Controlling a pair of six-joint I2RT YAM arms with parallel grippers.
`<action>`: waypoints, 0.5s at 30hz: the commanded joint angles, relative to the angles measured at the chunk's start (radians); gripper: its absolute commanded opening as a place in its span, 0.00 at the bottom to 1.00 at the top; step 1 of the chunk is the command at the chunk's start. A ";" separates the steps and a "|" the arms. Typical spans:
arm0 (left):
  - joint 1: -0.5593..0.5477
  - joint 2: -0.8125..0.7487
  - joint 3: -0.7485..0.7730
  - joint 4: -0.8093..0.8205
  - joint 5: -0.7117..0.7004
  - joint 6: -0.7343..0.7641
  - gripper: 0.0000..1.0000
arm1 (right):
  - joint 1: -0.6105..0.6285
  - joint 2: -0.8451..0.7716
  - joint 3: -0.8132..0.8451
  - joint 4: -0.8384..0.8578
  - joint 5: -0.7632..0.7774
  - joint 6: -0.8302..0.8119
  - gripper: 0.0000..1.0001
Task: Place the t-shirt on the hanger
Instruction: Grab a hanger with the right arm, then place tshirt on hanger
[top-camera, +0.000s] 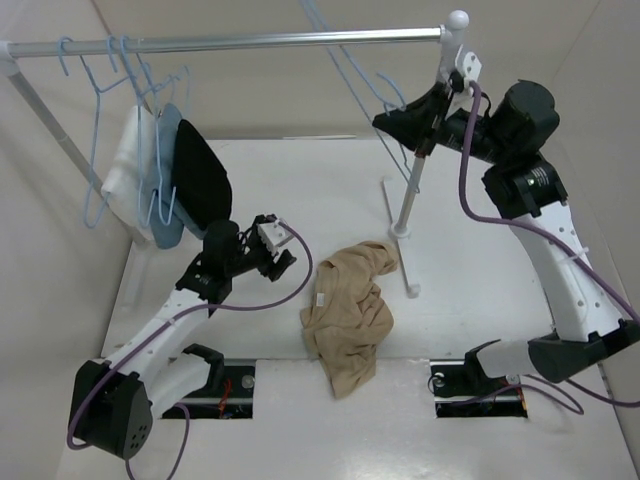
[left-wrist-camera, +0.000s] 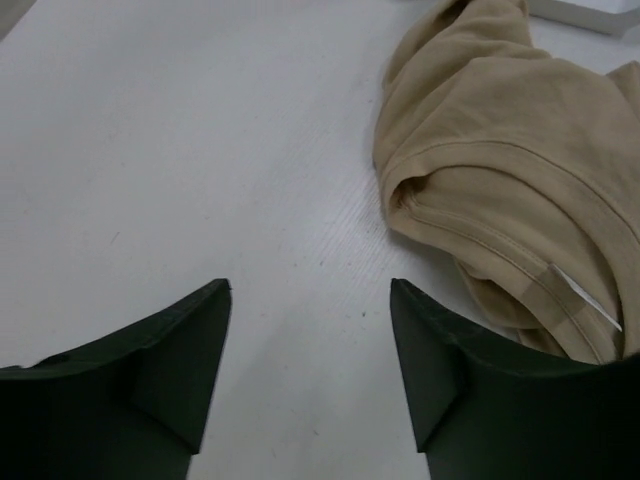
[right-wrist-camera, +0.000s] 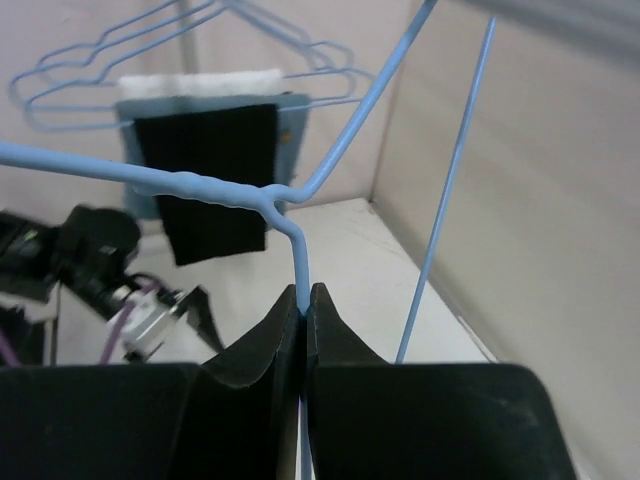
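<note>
The tan t-shirt lies crumpled on the white table, its white neck label facing up. My left gripper hovers low just left of it. In the left wrist view its jaws stand open over bare table, with the t-shirt beside the right finger and not between them. My right gripper is raised near the rack's right post. It is shut on the light-blue wire hanger just below its twisted neck, and the wire frame slants up to the left.
A metal rail runs across the back on a slanted left leg and a right post with a white foot. Blue hangers holding white, blue and black garments hang at its left end. Walls close in on both sides.
</note>
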 joint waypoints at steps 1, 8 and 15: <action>-0.004 0.041 0.001 0.026 -0.102 -0.068 0.58 | 0.010 -0.076 -0.101 0.046 -0.197 -0.093 0.00; -0.239 0.199 0.179 -0.223 -0.084 0.081 0.66 | -0.022 -0.196 -0.378 -0.095 -0.182 -0.212 0.00; -0.184 0.414 0.289 -0.232 0.130 -0.037 0.98 | -0.102 -0.263 -0.514 -0.137 -0.136 -0.241 0.00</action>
